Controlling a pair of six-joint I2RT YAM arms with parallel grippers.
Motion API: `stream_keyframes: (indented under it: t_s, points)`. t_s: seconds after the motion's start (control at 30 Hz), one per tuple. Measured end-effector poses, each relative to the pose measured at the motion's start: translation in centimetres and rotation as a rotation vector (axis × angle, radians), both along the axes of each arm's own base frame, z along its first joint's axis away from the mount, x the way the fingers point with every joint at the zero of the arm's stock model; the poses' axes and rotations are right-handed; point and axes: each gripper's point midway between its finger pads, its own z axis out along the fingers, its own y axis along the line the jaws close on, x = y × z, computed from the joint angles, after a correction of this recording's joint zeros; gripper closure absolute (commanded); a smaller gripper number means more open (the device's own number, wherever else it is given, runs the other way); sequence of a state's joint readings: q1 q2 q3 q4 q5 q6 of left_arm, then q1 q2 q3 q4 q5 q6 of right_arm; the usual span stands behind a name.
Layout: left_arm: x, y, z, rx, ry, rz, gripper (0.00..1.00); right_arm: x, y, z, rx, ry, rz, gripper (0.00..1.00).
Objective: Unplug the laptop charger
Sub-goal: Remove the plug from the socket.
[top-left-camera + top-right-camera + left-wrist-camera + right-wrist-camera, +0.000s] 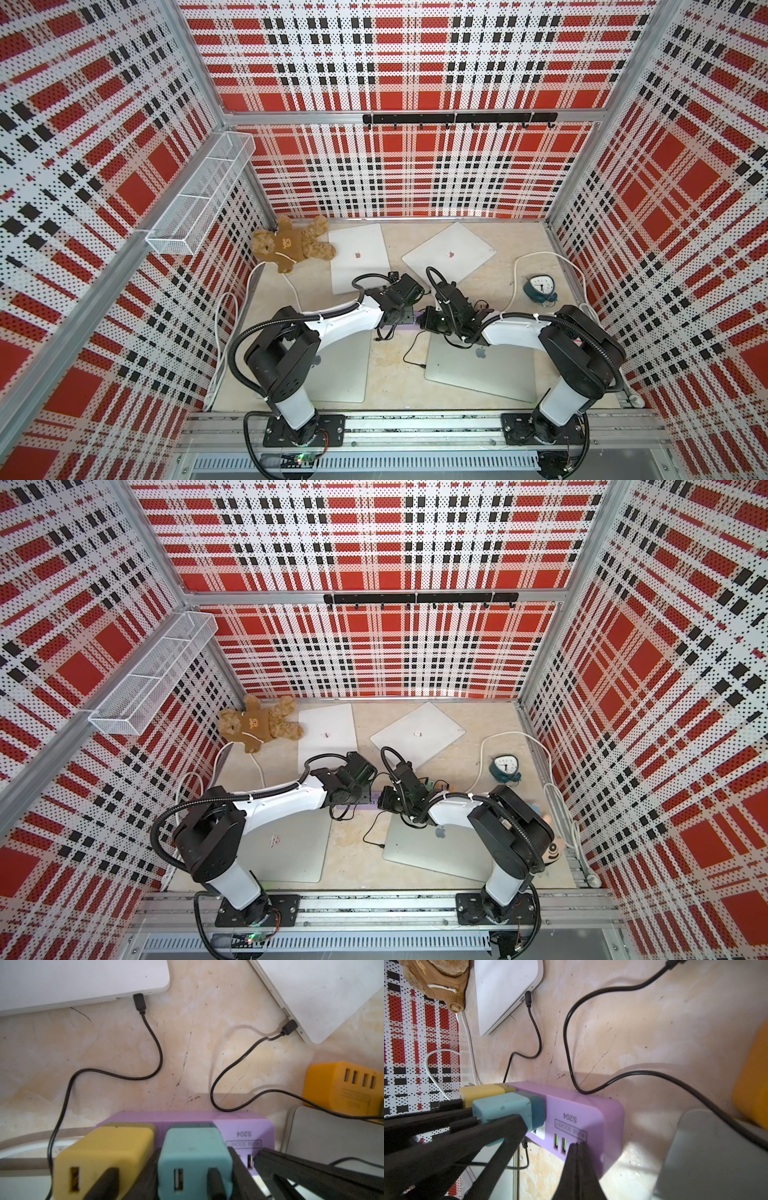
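Left end effector (194,1176) grasps the teal charger (191,1142) on the strip (581,1109), ready to pull. Right end effector (577,1147), clenched, seems to brace that strip.

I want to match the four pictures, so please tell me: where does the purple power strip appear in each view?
Top view: purple power strip, a thin sliver at the centre, mostly under the arms.
Top view: the same sliver at the centre.
Left wrist: near the camera, carrying the teal charger.
Right wrist: near the camera, teal charger plugged into it.
Shared landmark: the white laptop beside the teddy bear.
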State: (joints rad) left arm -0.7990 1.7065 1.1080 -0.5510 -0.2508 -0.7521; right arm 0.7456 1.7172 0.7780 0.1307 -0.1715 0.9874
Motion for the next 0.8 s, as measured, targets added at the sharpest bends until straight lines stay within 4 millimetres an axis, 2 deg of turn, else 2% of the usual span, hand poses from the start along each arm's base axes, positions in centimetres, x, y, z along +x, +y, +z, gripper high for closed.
stream_keyframes:
  t_s: [0.2,0.53,0.8]
  points:
    - [0.4,-0.1,0.0,0.132,-0.003,-0.010,1.00,0.3,0.1,0.0,0.002,-0.008,-0.007,1.00]
    - [0.4,0.8,0.1,-0.031,0.022,0.030,1.00,0.8,0.5,-0.4,0.017,-0.020,-0.008,1.00]
    - [0.3,1.3,0.3,0.046,0.028,0.030,1.00,1.1,0.9,-0.5,0.029,-0.033,-0.009,1.00]
